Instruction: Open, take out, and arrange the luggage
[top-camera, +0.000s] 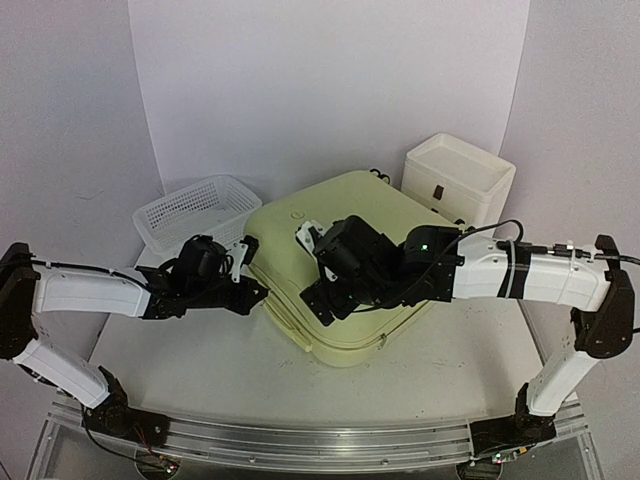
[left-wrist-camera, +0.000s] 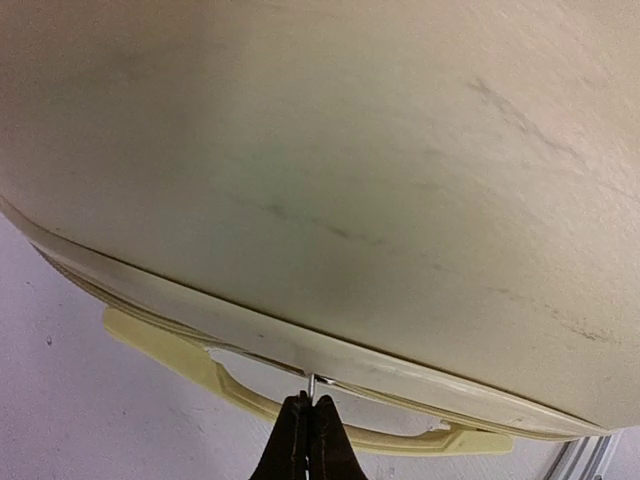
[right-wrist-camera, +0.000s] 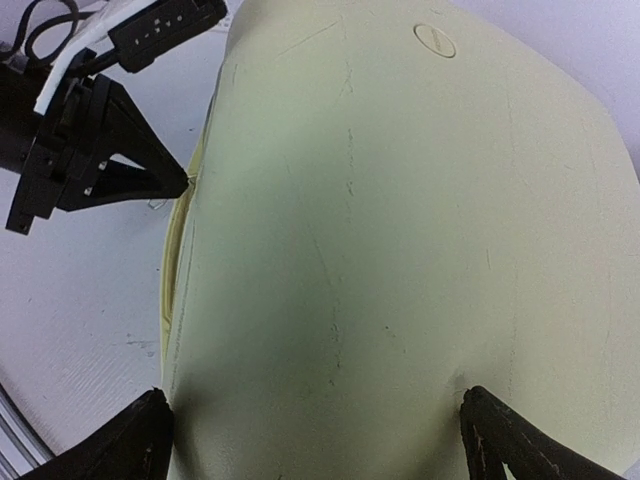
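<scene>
Yellow-green luggage (top-camera: 345, 200) lies beneath the spread right hand (right-wrist-camera: 315, 435).

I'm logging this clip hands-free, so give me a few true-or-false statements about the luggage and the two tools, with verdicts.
1. The luggage lies closed and flat on the table. True.
2. The left tool is wide open. False: it is shut on the zipper pull at the seam.
3. The right tool is open over the luggage's shell. True.
4. The white mesh basket sits on top of the luggage. False: it stands on the table beside it, at the far left.
</scene>
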